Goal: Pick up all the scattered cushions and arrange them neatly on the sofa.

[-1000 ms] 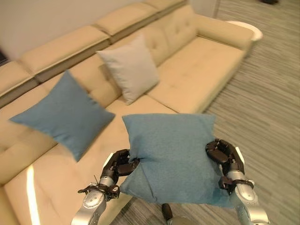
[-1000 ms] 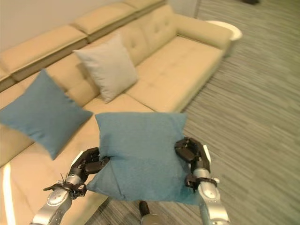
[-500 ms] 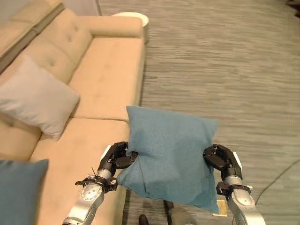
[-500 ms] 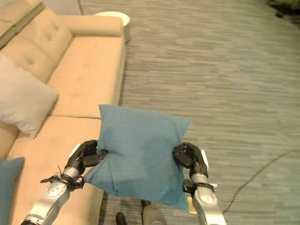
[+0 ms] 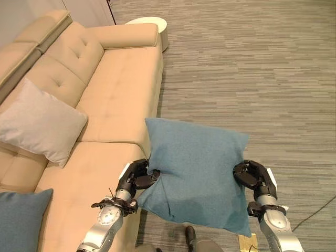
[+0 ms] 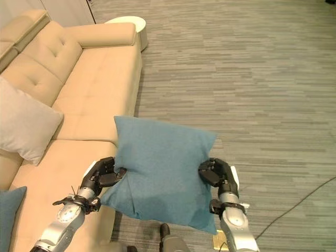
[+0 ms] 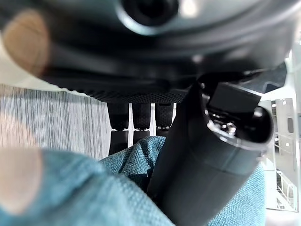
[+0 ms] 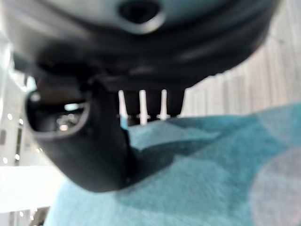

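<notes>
Left hand clamps the left edge of a blue cushion, thumb and fingers curled into the fabric; the left wrist view shows the thumb pressed onto the teal weave with the fingers behind the fold. Right hand grips the opposite edge of the same cushion in the same manner (its wrist view shows the thumb pinching the cloth against the fingers). The cushion hangs between the two hands, clear of any surface, over the striped grey floor and just beside the front edge of the beige sofa.

On the sofa, a light grey cushion leans against the backrest. A second blue cushion lies on the seat nearer the robot, only partly visible at the lower left. A round white side table stands beyond the sofa's armrest.
</notes>
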{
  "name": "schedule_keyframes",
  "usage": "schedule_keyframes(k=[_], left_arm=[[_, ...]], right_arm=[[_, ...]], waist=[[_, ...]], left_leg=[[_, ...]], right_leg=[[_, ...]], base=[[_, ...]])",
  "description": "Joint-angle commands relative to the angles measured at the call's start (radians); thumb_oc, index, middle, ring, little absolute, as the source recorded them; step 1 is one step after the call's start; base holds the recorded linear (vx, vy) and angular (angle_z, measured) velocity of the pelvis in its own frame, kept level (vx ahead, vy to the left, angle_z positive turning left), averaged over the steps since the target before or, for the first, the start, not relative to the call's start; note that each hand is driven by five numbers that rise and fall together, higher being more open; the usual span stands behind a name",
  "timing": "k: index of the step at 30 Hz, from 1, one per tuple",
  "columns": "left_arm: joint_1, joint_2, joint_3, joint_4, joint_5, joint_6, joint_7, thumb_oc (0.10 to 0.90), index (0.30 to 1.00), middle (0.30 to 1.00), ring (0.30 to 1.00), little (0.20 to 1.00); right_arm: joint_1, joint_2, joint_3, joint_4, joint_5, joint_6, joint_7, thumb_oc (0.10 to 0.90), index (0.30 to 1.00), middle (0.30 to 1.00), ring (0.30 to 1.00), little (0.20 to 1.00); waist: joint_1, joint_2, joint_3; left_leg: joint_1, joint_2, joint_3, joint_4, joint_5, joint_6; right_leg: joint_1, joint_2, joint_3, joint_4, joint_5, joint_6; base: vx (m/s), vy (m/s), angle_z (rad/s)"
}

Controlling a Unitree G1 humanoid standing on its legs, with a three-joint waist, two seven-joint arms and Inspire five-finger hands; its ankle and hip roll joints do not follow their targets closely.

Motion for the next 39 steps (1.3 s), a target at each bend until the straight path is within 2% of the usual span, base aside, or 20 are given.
schedule_keyframes(k=[1,5,8,10,11,12,13,14,15,17,19,21,23,24,25,30,32,35,37,39], left_arm=[[-0.129,-0.063,-0.002,-0.138,-0.031,-0.128,-0.034,0.400,0.300,0.300,0.300,0.300],[-0.140,-0.065,-0.005,-0.143,-0.016,-0.129,-0.029,0.400,0.300,0.300,0.300,0.300],[-0.131,-0.060,0.005,-0.156,-0.021,-0.129,-0.033,0.400,0.300,0.300,0.300,0.300],[-0.120,-0.063,0.012,-0.159,-0.026,-0.120,-0.036,0.400,0.300,0.300,0.300,0.300],[-0.119,-0.060,0.012,-0.158,-0.024,-0.116,-0.039,0.400,0.300,0.300,0.300,0.300],[-0.119,-0.056,0.014,-0.161,-0.024,-0.113,-0.039,0.400,0.300,0.300,0.300,0.300],[-0.121,-0.051,0.012,-0.164,-0.022,-0.109,-0.039,0.400,0.300,0.300,0.300,0.300],[-0.124,-0.048,0.010,-0.163,-0.022,-0.104,-0.036,0.400,0.300,0.300,0.300,0.300],[-0.129,-0.044,0.011,-0.162,-0.016,-0.105,-0.033,0.400,0.300,0.300,0.300,0.300],[-0.134,-0.041,0.010,-0.165,-0.015,-0.105,-0.032,0.400,0.300,0.300,0.300,0.300],[-0.135,-0.040,0.014,-0.164,-0.024,-0.109,-0.034,0.400,0.300,0.300,0.300,0.300],[-0.130,-0.039,0.013,-0.163,-0.025,-0.110,-0.036,0.400,0.300,0.300,0.300,0.300],[-0.121,-0.045,0.021,-0.163,-0.026,-0.113,-0.037,0.400,0.300,0.300,0.300,0.300],[-0.120,-0.045,0.021,-0.163,-0.026,-0.113,-0.038,0.400,0.300,0.300,0.300,0.300],[-0.124,-0.047,0.024,-0.157,-0.020,-0.122,-0.037,0.400,0.300,0.300,0.300,0.300],[-0.113,-0.063,0.020,-0.152,-0.025,-0.132,-0.045,0.400,0.300,0.300,0.300,0.300],[-0.121,-0.079,0.002,-0.148,-0.045,-0.132,-0.049,0.400,0.300,0.300,0.300,0.300],[-0.132,-0.077,-0.006,-0.152,-0.055,-0.122,-0.043,0.400,0.300,0.300,0.300,0.300],[-0.135,-0.072,-0.008,-0.159,-0.057,-0.119,-0.038,0.400,0.300,0.300,0.300,0.300],[-0.137,-0.076,-0.013,-0.151,-0.061,-0.114,-0.040,0.400,0.300,0.300,0.300,0.300]], right_arm=[[-0.067,-0.027,0.033,-0.208,-0.055,-0.131,0.031,0.400,0.300,0.300,0.300,0.300],[-0.093,-0.023,0.038,-0.186,-0.074,-0.127,0.009,0.400,0.300,0.300,0.300,0.300],[-0.098,-0.016,0.043,-0.188,-0.085,-0.123,0.019,0.400,0.300,0.300,0.300,0.300],[-0.085,-0.006,0.053,-0.186,-0.098,-0.114,0.037,0.400,0.300,0.300,0.300,0.300],[-0.084,-0.002,0.055,-0.184,-0.105,-0.112,0.041,0.400,0.300,0.300,0.300,0.300],[-0.088,-0.003,0.059,-0.185,-0.110,-0.109,0.046,0.400,0.300,0.300,0.300,0.300],[-0.091,-0.002,0.060,-0.188,-0.113,-0.101,0.055,0.400,0.300,0.300,0.300,0.300],[-0.092,0.002,0.063,-0.189,-0.112,-0.100,0.057,0.400,0.300,0.300,0.300,0.300],[-0.093,0.008,0.066,-0.186,-0.110,-0.101,0.059,0.400,0.300,0.300,0.300,0.300],[-0.092,0.018,0.072,-0.188,-0.109,-0.103,0.064,0.400,0.300,0.300,0.300,0.300],[-0.104,0.013,0.076,-0.184,-0.103,-0.102,0.068,0.400,0.300,0.300,0.300,0.300],[-0.107,0.010,0.079,-0.180,-0.100,-0.103,0.069,0.400,0.300,0.300,0.300,0.300],[-0.107,0.001,0.082,-0.179,-0.093,-0.103,0.066,0.400,0.300,0.300,0.300,0.300],[-0.107,0.000,0.082,-0.179,-0.093,-0.103,0.065,0.400,0.300,0.300,0.300,0.300],[-0.109,-0.005,0.079,-0.177,-0.095,-0.098,0.060,0.400,0.300,0.300,0.300,0.300],[-0.094,-0.006,0.077,-0.174,-0.090,-0.103,0.060,0.400,0.300,0.300,0.300,0.300],[-0.085,-0.013,0.066,-0.172,-0.067,-0.114,0.056,0.400,0.300,0.300,0.300,0.300],[-0.078,-0.028,0.051,-0.180,-0.044,-0.119,0.042,0.400,0.300,0.300,0.300,0.300],[-0.078,-0.037,0.044,-0.184,-0.047,-0.116,0.032,0.400,0.300,0.300,0.300,0.300],[-0.076,-0.041,0.040,-0.187,-0.047,-0.116,0.030,0.400,0.300,0.300,0.300,0.300]], waist=[[-0.002,-0.034,-0.062],[0.038,-0.002,-0.064],[0.049,0.013,-0.084],[0.057,0.012,-0.124],[0.057,0.004,-0.123],[0.055,0.000,-0.115],[0.051,-0.004,-0.103],[0.038,0.000,-0.091],[0.032,0.007,-0.082],[0.022,0.027,-0.072],[0.003,0.036,-0.071],[-0.004,0.040,-0.071],[-0.039,0.023,-0.070],[-0.041,0.028,-0.068],[-0.061,0.022,-0.064],[-0.075,0.021,-0.088],[-0.094,0.034,-0.088],[-0.092,-0.011,-0.063],[-0.079,-0.032,-0.052],[-0.064,-0.038,-0.047]], left_leg=[[0.038,-0.053,0.013,-0.237,0.014,0.003],[-0.029,-0.124,-0.004,-0.533,0.144,-0.024],[0.019,-0.128,-0.017,-0.586,0.148,0.002],[0.051,-0.149,-0.021,-0.564,0.114,0.038],[0.076,-0.158,-0.017,-0.557,0.091,0.053],[0.096,-0.166,-0.014,-0.550,0.073,0.069],[0.114,-0.162,-0.010,-0.549,0.062,0.080],[0.136,-0.153,-0.018,-0.547,0.047,0.090],[0.152,-0.144,-0.023,-0.542,0.033,0.096],[0.196,-0.127,-0.034,-0.547,0.005,0.103],[0.254,-0.118,-0.044,-0.578,-0.021,0.093],[0.280,-0.112,-0.041,-0.592,-0.032,0.088],[0.367,-0.127,-0.077,-0.632,-0.070,0.069],[0.373,-0.121,-0.079,-0.635,-0.072,0.069],[0.409,-0.124,-0.110,-0.651,-0.090,0.055],[0.453,-0.106,-0.158,-0.628,-0.117,0.038],[0.383,-0.042,-0.136,-0.405,0.017,-0.040],[0.223,-0.007,-0.093,-0.093,0.146,-0.040],[0.145,0.012,-0.042,-0.046,0.113,-0.024],[0.084,-0.001,0.000,-0.112,0.051,-0.012]], right_leg=[[0.166,-0.040,0.032,-0.146,-0.022,0.133],[0.253,0.018,0.066,-0.184,-0.044,0.139],[0.287,0.020,0.078,-0.175,-0.081,0.147],[0.294,-0.017,0.088,-0.092,-0.103,0.173],[0.280,-0.038,0.088,-0.015,-0.092,0.195],[0.244,-0.054,0.089,0.085,-0.029,0.227],[0.184,-0.058,0.100,0.207,0.071,0.266],[0.141,-0.052,0.101,0.294,0.116,0.283],[0.103,-0.051,0.088,0.353,0.112,0.284],[0.007,-0.072,0.032,0.408,0.078,0.258],[-0.038,-0.103,-0.039,0.304,0.006,0.227],[-0.071,-0.096,-0.056,0.252,-0.012,0.219],[-0.154,-0.042,-0.030,0.022,0.035,0.232],[-0.144,-0.037,-0.033,0.012,0.037,0.232],[-0.161,-0.009,0.029,-0.091,0.073,0.247],[-0.142,0.002,0.094,-0.050,0.106,0.225],[-0.088,0.007,0.079,-0.028,0.070,0.185],[-0.015,-0.004,0.081,-0.047,0.037,0.130],[0.027,-0.021,0.072,-0.052,0.015,0.113],[0.080,-0.032,0.058,-0.064,-0.013,0.115]], base=[[0.46,-0.095,-0.15],[0.38,-0.053,-0.14],[0.36,0.021,-0.68],[0.51,0.102,-0.82],[0.34,0.077,-0.38],[0.26,0.040,-0.56],[0.22,0.006,-0.64],[0.18,-0.014,-0.53],[0.20,-0.007,-0.15],[0.26,-0.003,0.11],[0.35,-0.058,-0.05],[0.30,-0.094,-0.06],[0.42,-0.160,0.17],[0.38,-0.165,0.33],[0.24,-0.100,0.32],[0.38,-0.229,0.66],[0.32,-0.345,0.47],[0.21,-0.320,0.51],[0.23,-0.229,0.30],[0.31,-0.086,0.23]])
